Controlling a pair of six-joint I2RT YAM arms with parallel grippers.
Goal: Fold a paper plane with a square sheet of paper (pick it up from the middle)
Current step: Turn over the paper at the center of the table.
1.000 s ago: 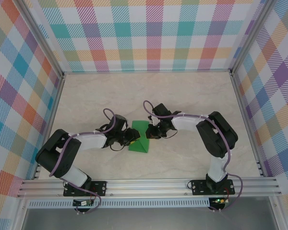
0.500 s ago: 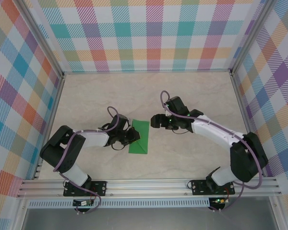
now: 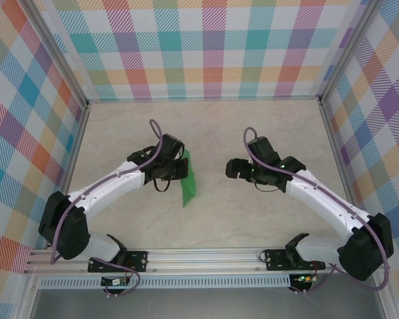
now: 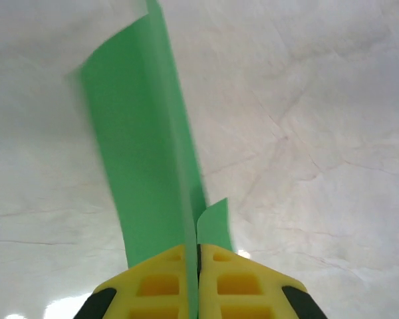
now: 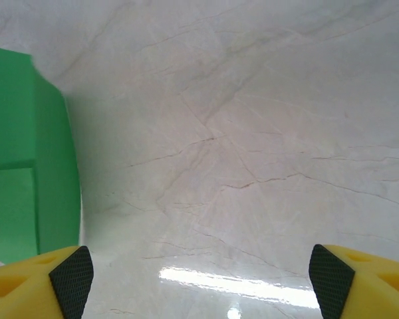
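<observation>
We see a thin, bright green, creased sheet of paper (image 3: 189,181) near the middle of the pale marbled table (image 3: 279,126). It is held up nearly edge-on, with its long axis running from the far edge toward the near edge. The left pincer (image 3: 177,170) is clamped on it, and its yellow fingers (image 4: 161,287) press together with paper between them. The right pincer (image 3: 231,170) gapes wide and empty, set apart, with the paper lying to its left. The left arm is nearer. The fold layers are hard to read, and we cannot tell whether the paper's near tip touches the table.
</observation>
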